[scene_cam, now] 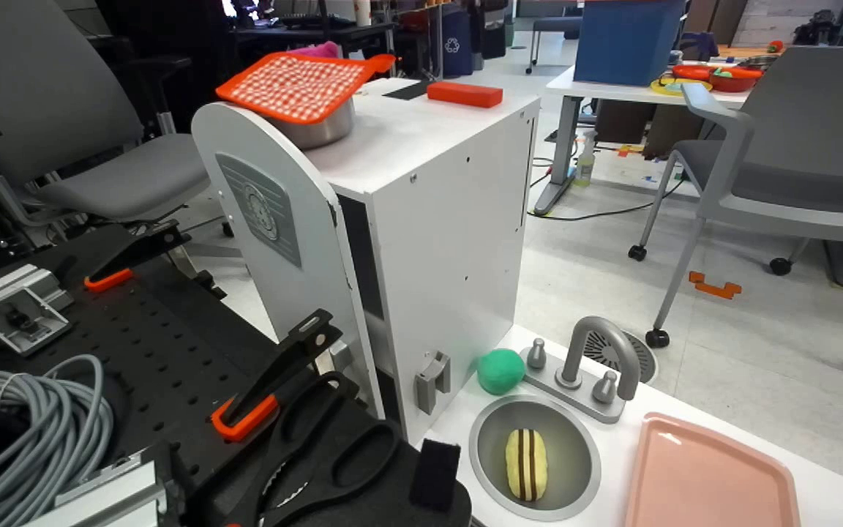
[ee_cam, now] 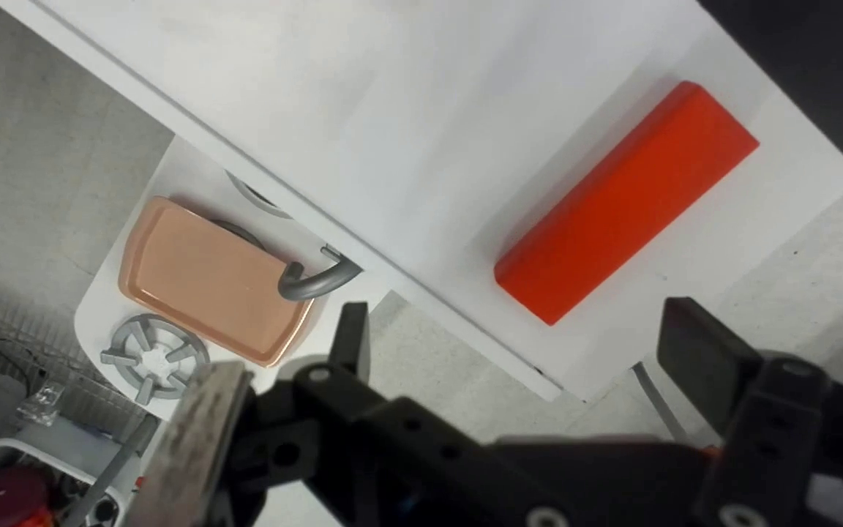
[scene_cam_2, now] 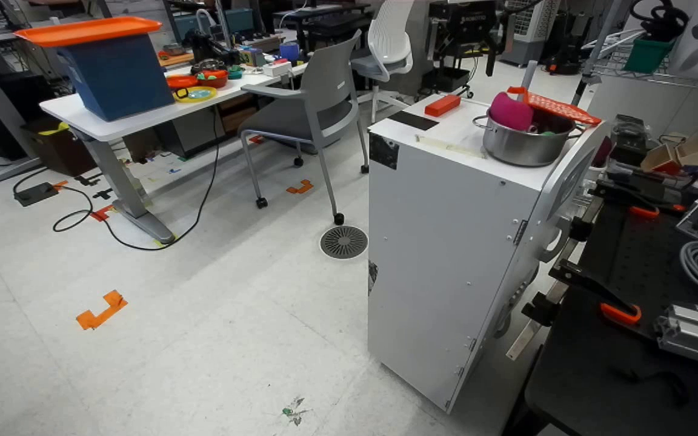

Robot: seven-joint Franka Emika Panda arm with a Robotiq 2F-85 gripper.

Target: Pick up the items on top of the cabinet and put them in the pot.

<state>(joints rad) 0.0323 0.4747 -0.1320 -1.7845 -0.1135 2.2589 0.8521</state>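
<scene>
Pincer [ee_cam: 520, 333] spread and empty, red block [ee_cam: 626, 205] on the white cabinet [scene_cam: 454, 212] near its edge, where a skewed descent could knock it off, and gingham potholder [scene_cam: 301, 86], apparently across part of the steel pot [scene_cam_2: 525, 147] holding the magenta lump [scene_cam_2: 509, 112], could deflect a drop

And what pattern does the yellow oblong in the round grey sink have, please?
The yellow oblong has dark lengthwise stripes, clearest in an exterior view.

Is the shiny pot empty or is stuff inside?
Not empty: in an exterior view, the pot has the pink lump poking above its rim and something green inside. Can't tell how full.
</scene>
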